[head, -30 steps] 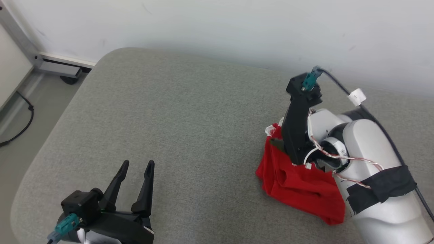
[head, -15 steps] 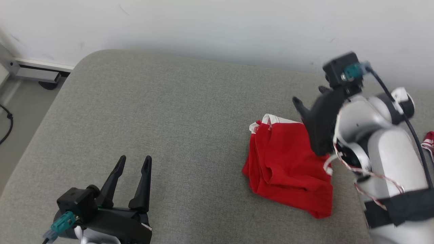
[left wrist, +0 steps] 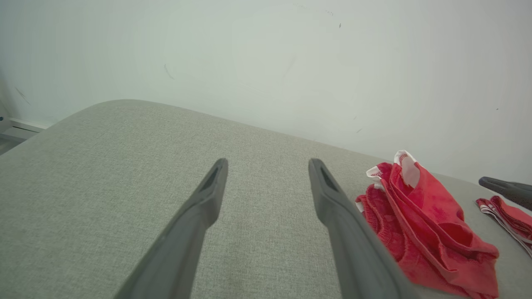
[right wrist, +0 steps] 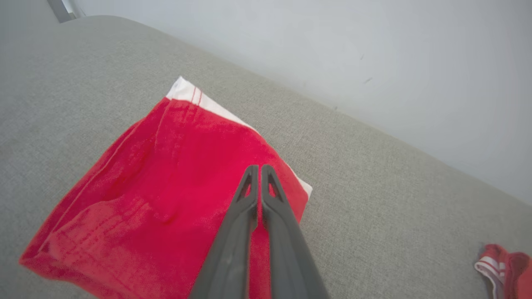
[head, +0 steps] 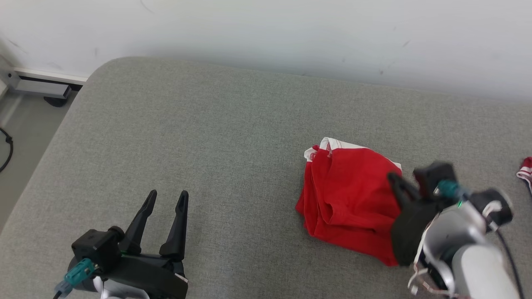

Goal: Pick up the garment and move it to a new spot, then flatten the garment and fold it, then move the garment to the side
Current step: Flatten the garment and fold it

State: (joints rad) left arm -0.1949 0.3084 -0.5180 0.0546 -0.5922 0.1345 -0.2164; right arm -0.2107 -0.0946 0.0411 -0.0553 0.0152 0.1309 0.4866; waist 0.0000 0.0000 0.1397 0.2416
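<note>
The garment (head: 349, 199) lies folded at 4 o'clock (loosely), side-move seemingly pending; right gripper (right wrist: 260, 168) pinched together empty, left gripper (head: 168, 195) spread apart.

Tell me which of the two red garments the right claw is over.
The large folded red cloth garment with the white band: the shut right claw hangs over it. The small red piece with striped trim lies apart, off to the side.
</note>
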